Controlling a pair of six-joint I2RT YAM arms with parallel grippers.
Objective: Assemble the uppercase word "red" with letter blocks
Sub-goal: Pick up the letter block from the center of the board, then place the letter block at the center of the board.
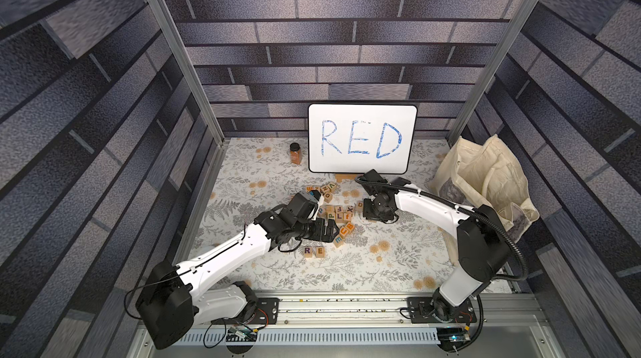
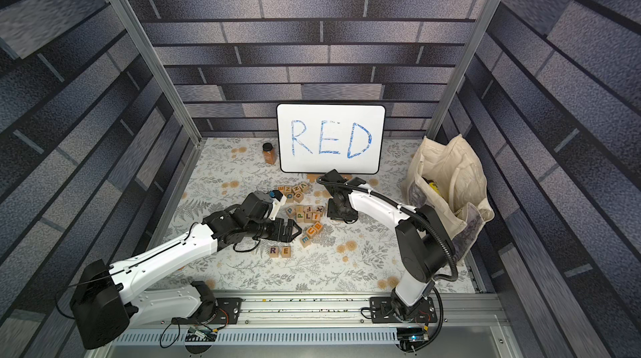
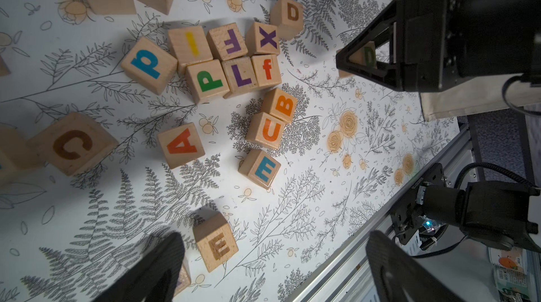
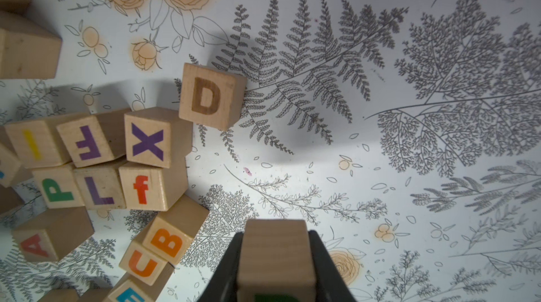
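Matt wooden letter blocks (image 3: pixel 181 145), smooth printed table (image 3: pixel 307 204), cloth bag (image 1: pixel 485 179)

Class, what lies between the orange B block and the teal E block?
The orange U block lies in line between the orange B block and the teal E block. The left wrist view shows it best.

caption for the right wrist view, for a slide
Right gripper shut on a green-lettered block; brown D block and other letter blocks lie nearby on the floral mat.
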